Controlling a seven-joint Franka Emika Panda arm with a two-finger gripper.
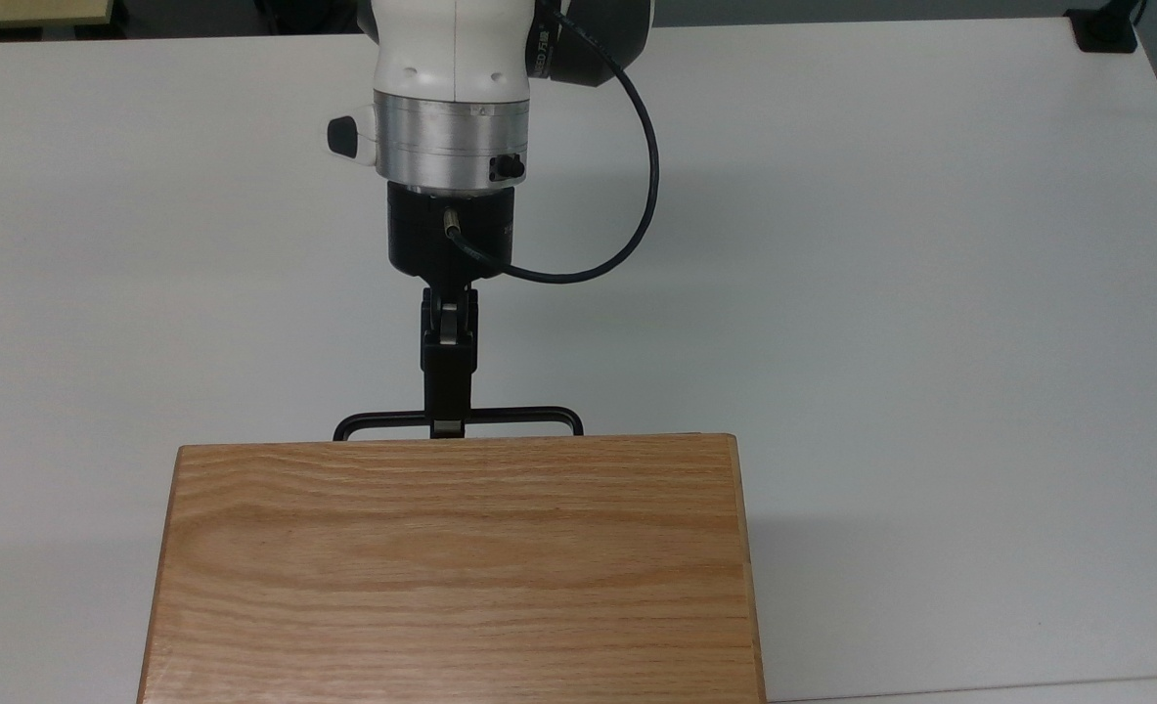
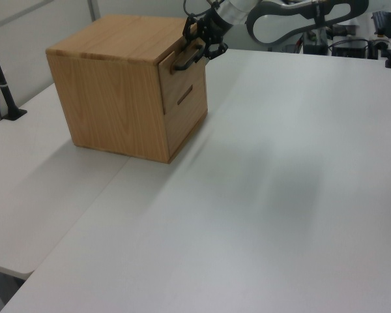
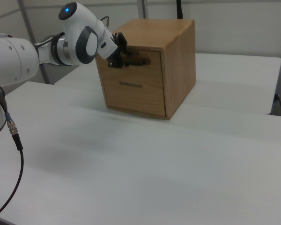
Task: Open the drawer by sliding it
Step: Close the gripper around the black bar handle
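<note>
White arm (image 1: 451, 49), silver collar, black cable (image 1: 637, 196)

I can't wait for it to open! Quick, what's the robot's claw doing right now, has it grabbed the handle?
Gripper: at the drawer's black bar handle; it has just closed on it and is holding it.

1. I see bare white table (image 1: 881, 293) all around the arm; nothing blocks a pull away from the cabinet (image 1: 456, 567).
2. The cabinet walls off the top view's lower middle.
3. The gripper (image 1: 448, 422) sits at the black handle (image 1: 519, 415), close against the drawer (image 2: 182, 68) front.
4. A black post (image 2: 0, 72) stands well apart, at the left view's left edge.
</note>
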